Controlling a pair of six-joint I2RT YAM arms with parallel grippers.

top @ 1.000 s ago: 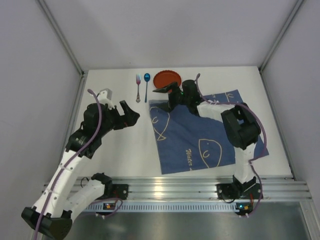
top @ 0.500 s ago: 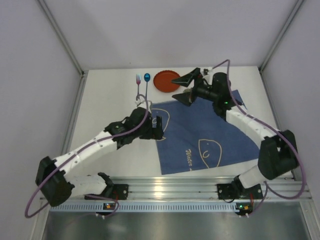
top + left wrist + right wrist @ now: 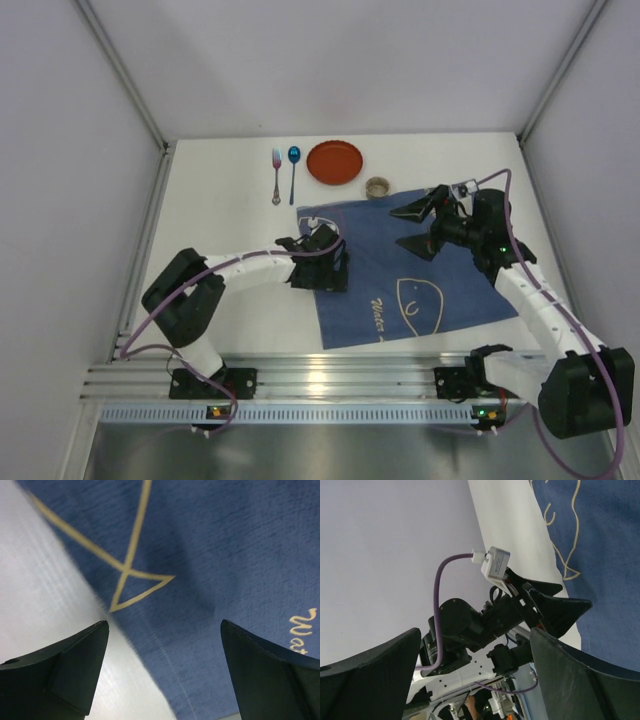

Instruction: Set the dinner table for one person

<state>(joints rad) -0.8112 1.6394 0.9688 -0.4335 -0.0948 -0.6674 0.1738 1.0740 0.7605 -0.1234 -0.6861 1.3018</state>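
Note:
The white dinner table holds a dark blue cloth with pale fish outlines. My left gripper is open and low over the cloth's left edge. In the left wrist view one finger hangs over the bare table and the other over the cloth. My right gripper is open and empty, raised above the cloth's far part. In its wrist view it faces the left arm. A red plate, a fork and a blue spoon lie at the table's far edge.
A small tan round cup stands just right of the plate, beyond the cloth's far edge. Grey walls close the table in on the left, right and back. The aluminium rail with both arm bases runs along the near edge.
My left arm swung right and down to the cloth's left edge. My right gripper drew back from the plate to above the cloth. The tan cup now shows.

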